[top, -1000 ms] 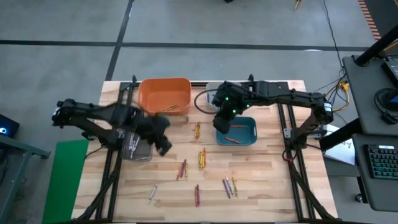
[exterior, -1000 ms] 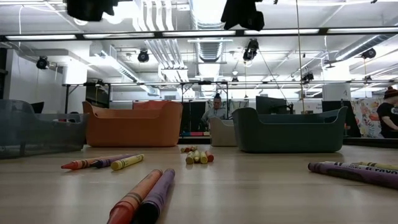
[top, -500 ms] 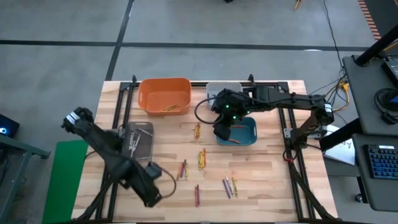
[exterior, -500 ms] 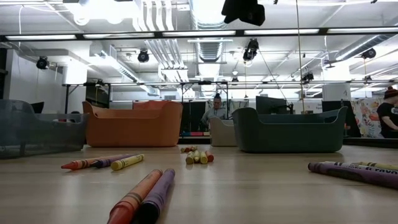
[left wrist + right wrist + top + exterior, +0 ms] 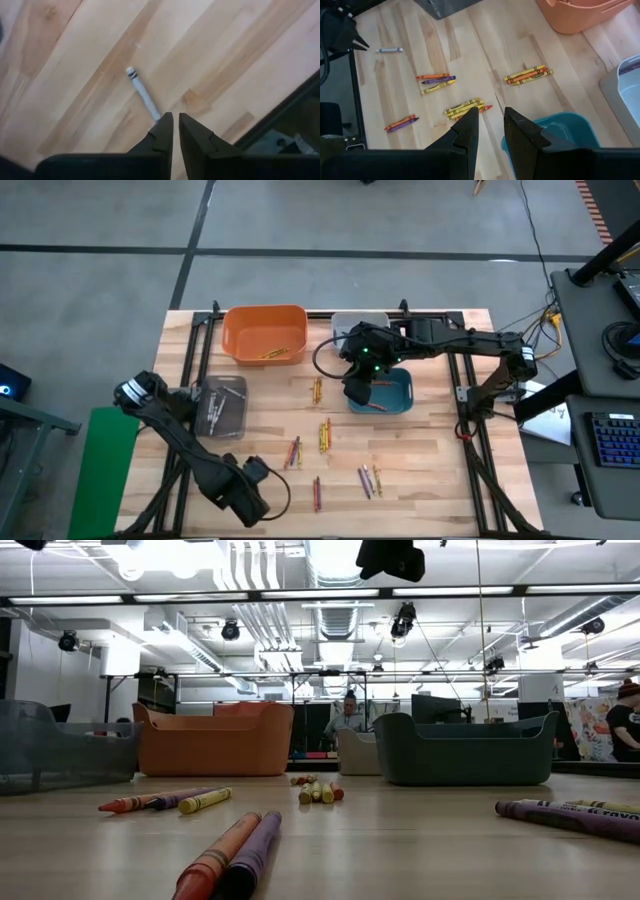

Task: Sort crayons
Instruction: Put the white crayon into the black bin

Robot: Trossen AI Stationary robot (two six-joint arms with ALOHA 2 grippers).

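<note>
Now — left hand nearly shut beside white crayon | right hand parted, empty | wooden table

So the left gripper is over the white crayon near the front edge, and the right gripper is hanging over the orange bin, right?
Not quite. The high view shows the right gripper over the teal bin, not the orange bin. The left gripper is at the white crayon near the front edge.

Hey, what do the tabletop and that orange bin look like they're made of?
Tabletop: looks like pale wood, butcher-block style, with visible plank seams and grain; matte finish. Orange bin: probably moulded plastic, judging by its uniform colour, rounded corners and smooth, slightly glossy walls.
</note>
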